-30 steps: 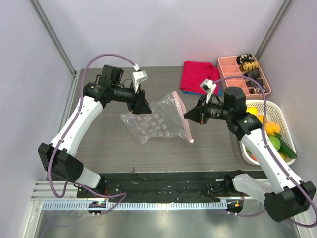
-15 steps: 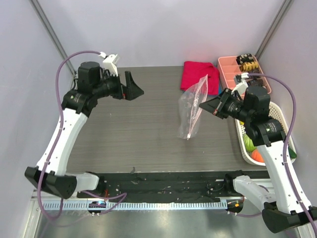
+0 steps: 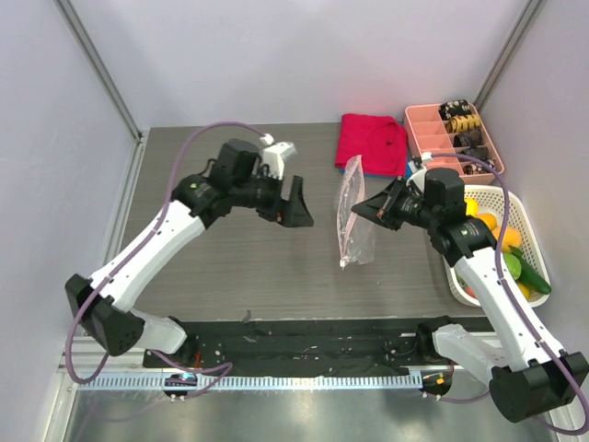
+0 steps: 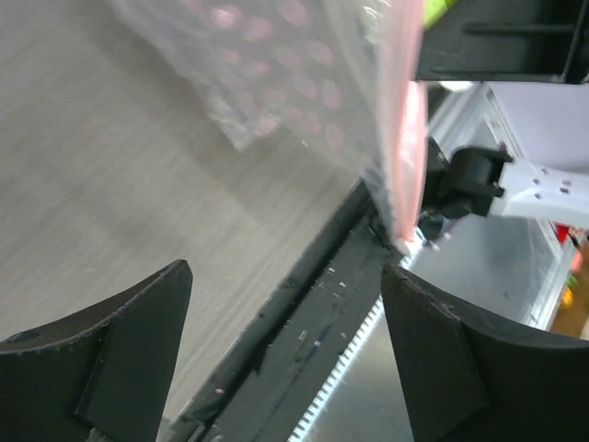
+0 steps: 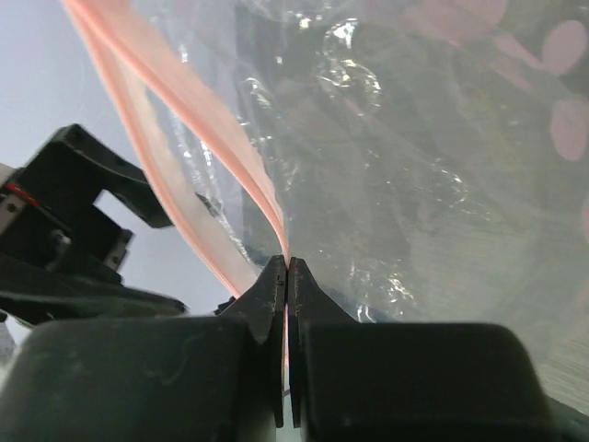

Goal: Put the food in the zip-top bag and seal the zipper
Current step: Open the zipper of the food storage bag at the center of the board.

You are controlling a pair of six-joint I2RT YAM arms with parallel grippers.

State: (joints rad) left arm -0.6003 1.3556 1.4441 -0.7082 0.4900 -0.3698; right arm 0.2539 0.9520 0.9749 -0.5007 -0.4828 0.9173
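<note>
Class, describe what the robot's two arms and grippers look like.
The left arm and right arm have white links with black joints and bases. Each carries a lilac cable. The left gripper and right gripper have black, wedge-shaped fingers.

Top camera looks down on the whole table point(image 3: 239, 267); both wrist cameras closely face the zip-top bag point(image 4: 304, 83).

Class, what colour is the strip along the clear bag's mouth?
Pale pink. The strip shows best in the right wrist view, pinched in the right end effector.
</note>
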